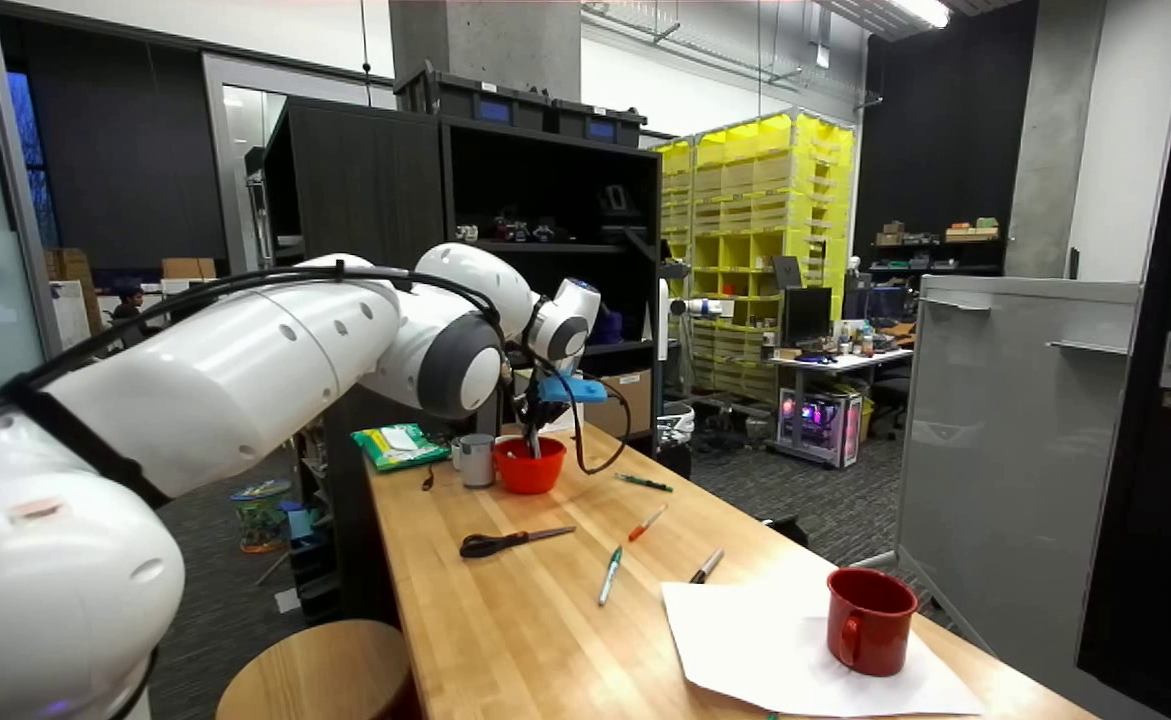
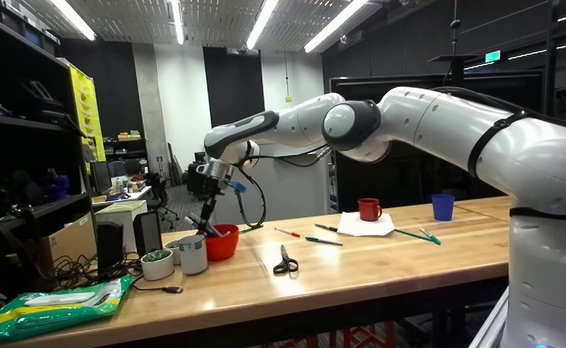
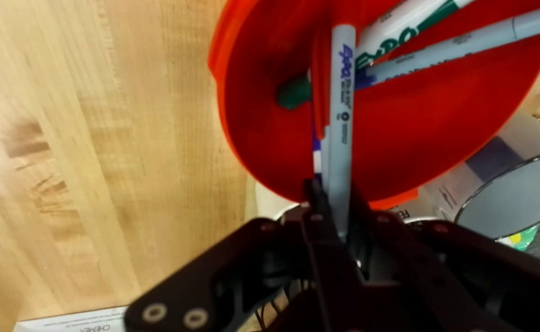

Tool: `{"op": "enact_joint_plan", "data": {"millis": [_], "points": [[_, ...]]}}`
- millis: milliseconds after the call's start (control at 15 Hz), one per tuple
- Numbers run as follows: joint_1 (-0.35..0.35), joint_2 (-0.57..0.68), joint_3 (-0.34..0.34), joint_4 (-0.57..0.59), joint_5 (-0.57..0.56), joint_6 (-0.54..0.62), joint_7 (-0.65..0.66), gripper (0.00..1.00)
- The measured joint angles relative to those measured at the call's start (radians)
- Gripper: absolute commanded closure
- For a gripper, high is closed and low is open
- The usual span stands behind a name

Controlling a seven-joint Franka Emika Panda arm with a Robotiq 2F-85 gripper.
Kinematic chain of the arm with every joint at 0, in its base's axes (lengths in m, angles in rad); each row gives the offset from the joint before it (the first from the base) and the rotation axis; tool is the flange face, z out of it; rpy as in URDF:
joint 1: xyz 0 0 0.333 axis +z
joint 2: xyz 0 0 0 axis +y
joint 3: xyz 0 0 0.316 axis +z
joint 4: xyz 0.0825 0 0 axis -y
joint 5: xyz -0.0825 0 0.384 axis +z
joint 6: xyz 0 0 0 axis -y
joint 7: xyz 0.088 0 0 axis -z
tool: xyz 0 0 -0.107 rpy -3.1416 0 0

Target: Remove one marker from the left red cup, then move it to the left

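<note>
Gripper (image 3: 336, 196) clamped on a slim, pale marker (image 3: 342, 106) with purple-blue lettering: we see this in the wrist view, where the marker crosses in front of the inside of the squat red cup (image 2: 222, 247). Whether its far end touches the cup, we cannot tell. Also leaning inside are a green-lettered white marker (image 3: 389, 42) and a pale blue marker (image 3: 459, 46). In an exterior view, we find the cup toward the left end of the wooden tabletop (image 2: 384, 253), the white robot arm (image 2: 307, 118) reaching down to it from the right. A grey mug (image 2: 193, 257) stands just beside it on the near side, with a potted succulent (image 2: 158, 267) farther left. Black scissors (image 2: 285, 260) and several loose pens (image 2: 324, 241) lie to the right of the cup. Farther right, a dark-red mug (image 2: 369, 211) stands upright on white paper (image 2: 354, 228), with a blue cup (image 2: 442, 209) to its right. A green packet (image 2: 55, 309) lies near left.
</note>
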Motion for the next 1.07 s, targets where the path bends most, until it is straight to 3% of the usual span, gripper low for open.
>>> {"op": "enact_joint_plan", "data": {"millis": [1067], "points": [[0.016,-0.067,-0.001,-0.028,-0.011,0.121,0.001,0.97]]}}
